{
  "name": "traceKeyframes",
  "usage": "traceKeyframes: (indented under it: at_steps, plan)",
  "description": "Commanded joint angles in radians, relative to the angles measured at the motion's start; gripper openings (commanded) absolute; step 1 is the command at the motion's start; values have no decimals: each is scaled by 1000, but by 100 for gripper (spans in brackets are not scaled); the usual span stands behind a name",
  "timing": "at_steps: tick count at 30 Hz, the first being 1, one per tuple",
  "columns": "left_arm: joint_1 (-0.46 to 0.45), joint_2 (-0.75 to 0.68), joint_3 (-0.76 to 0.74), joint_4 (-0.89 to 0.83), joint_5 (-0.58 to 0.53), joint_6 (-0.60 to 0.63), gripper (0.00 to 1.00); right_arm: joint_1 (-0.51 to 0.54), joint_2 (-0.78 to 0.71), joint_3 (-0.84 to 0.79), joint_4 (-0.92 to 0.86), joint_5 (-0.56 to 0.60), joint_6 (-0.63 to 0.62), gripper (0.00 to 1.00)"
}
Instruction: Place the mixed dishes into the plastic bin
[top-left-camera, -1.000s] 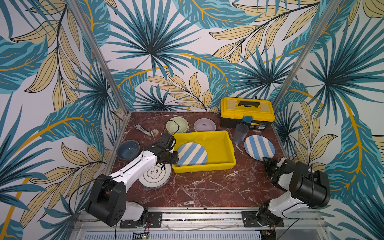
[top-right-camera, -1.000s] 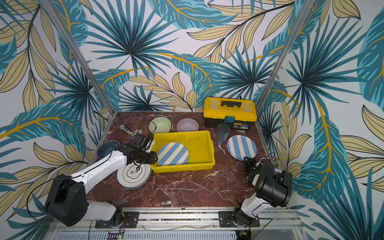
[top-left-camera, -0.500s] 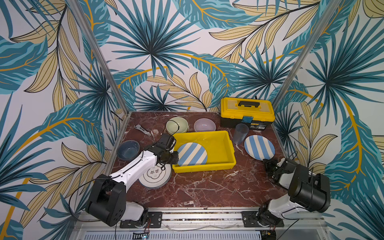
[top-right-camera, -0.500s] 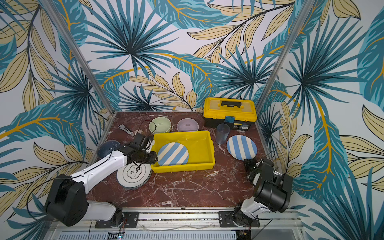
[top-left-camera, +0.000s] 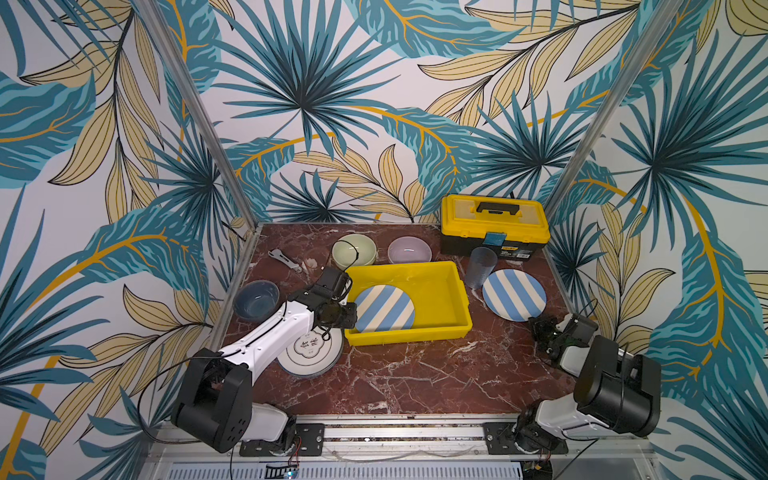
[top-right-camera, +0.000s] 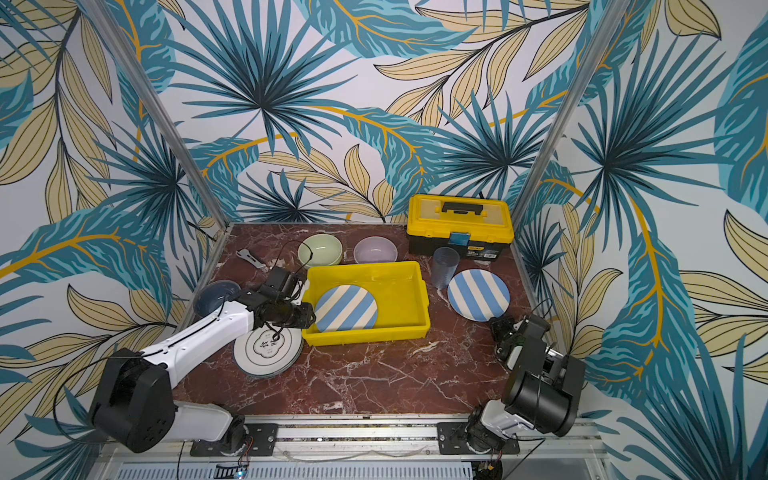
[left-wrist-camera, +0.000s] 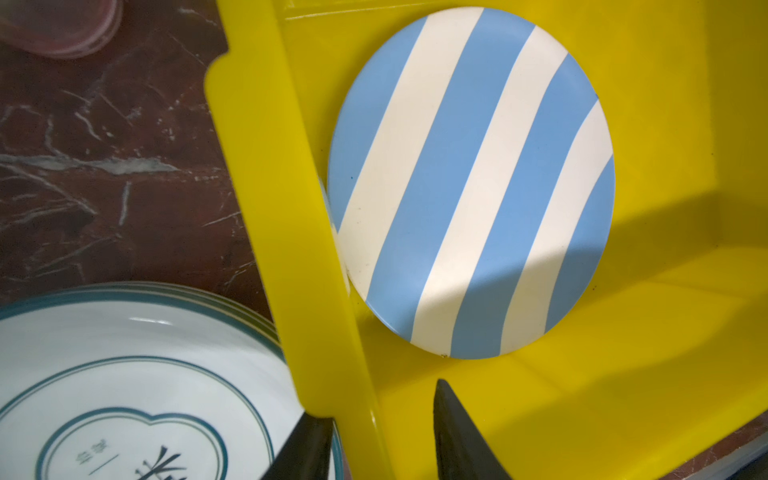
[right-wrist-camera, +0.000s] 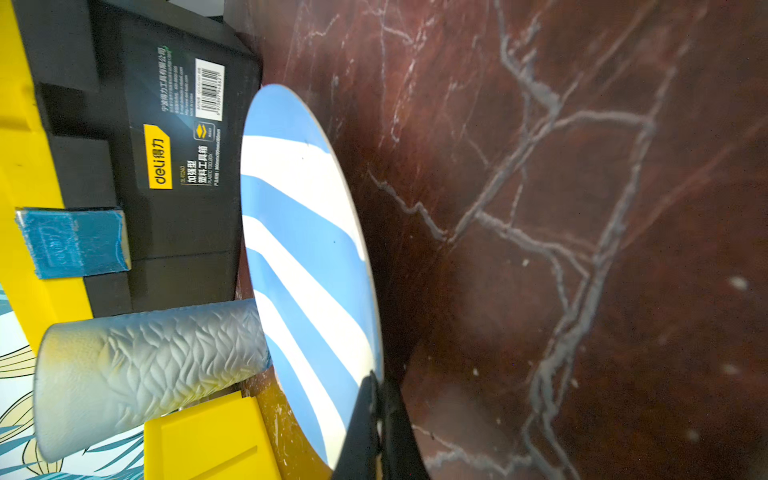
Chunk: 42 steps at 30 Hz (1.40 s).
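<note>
Striped plate (top-left-camera: 514, 294) rests on the marble surface (top-left-camera: 415, 374) to the right of the plastic bin (top-left-camera: 415, 332), with the tumbler (top-left-camera: 481, 268) just beside its far edge; the right end effector (right-wrist-camera: 374, 388) is pinched tight on the near rim of this striped plate, as the right wrist view shows; the plate looks thin, rigid and glazed, so I judge it light but slick, and liable to chip if knocked against the bin's wall; a pinch at the very edge gives little purchase, so it may swing or slip when raised, and a deeper bite over the rim would serve better; any lift should go slowly and clear of the tumbler, which looks easy to topple; the left end effector (left-wrist-camera: 374, 401) stands half spread astride the bin's left wall, one finger outside and one inside, though whether it presses the wall I cannot tell; a second striped plate (top-left-camera: 384, 308) lies inside the bin, close against that wall.
</note>
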<state>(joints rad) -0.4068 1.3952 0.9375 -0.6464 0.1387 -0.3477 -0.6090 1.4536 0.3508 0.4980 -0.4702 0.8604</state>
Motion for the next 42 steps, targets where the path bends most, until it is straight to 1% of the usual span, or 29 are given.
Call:
traceKeyframes:
  at_steps: [1, 6, 14, 19, 25, 29, 30, 35, 42]
  plan:
    - [-2, -12, -3, 26, 6, 2, 41, -5, -63, -1, -85, 37, -30, 0]
    - [-3, -9, 6, 22, 9, 4, 41, -11, -188, 14, -212, 54, -29, 0]
    - [-2, 0, 19, 19, 15, 12, 41, -18, -416, 45, -445, 118, -55, 0]
    - [-3, 4, 23, 19, 15, 18, 41, -19, -523, 99, -590, 138, -86, 0]
    - [-2, 7, 24, 19, 17, 21, 41, -20, -593, 153, -678, 123, -81, 0]
    - [-2, 13, 26, 19, 19, 23, 41, -20, -630, 189, -707, 115, -74, 0]
    - [-3, 13, 27, 20, 22, 23, 41, -20, -637, 201, -747, 111, -72, 0]
    - [-2, 15, 32, 22, 26, 24, 40, -20, -670, 268, -819, 90, -65, 0]
    - [-2, 24, 38, 25, 35, 26, 40, -19, -718, 376, -957, 90, -101, 0]
